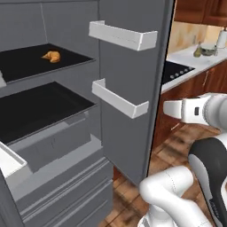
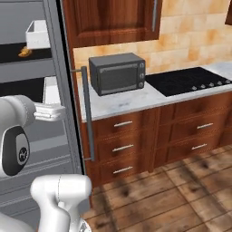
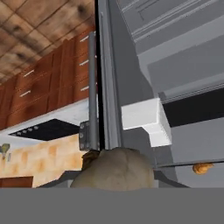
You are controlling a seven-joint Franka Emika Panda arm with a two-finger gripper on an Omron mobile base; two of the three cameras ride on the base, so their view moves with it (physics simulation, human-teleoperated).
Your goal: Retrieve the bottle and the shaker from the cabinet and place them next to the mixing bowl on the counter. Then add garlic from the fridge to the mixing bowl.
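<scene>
The fridge (image 1: 128,146) stands open, a plain matte grey box with flat dark shelves (image 1: 40,111) and white, square-edged door bins (image 1: 119,99). A small orange-brown, croissant-like piece (image 1: 51,56) lies on the upper shelf. In the hand view a rounded, lumpy beige garlic bulb (image 3: 116,168) sits right at the bottom, where the tool (image 3: 114,181) is; the tool is closed tight and the bulb appears clamped in it, though the tips themselves are hidden behind the bulb.

To the right of the fridge, a white grey-veined marble bench (image 2: 122,102) tops reddish-brown wooden drawers with slim silver pulls. A boxy dark grey microwave (image 2: 118,72) stands on it, beside a flat black cooktop (image 2: 188,80). Far along the bench in the left base view are the olive-yellow bottle (image 1: 197,51) and the grey-beige mixing bowl (image 1: 207,51), close together. The wall is tan tile, the floor worn brown wood planks (image 2: 181,195).
</scene>
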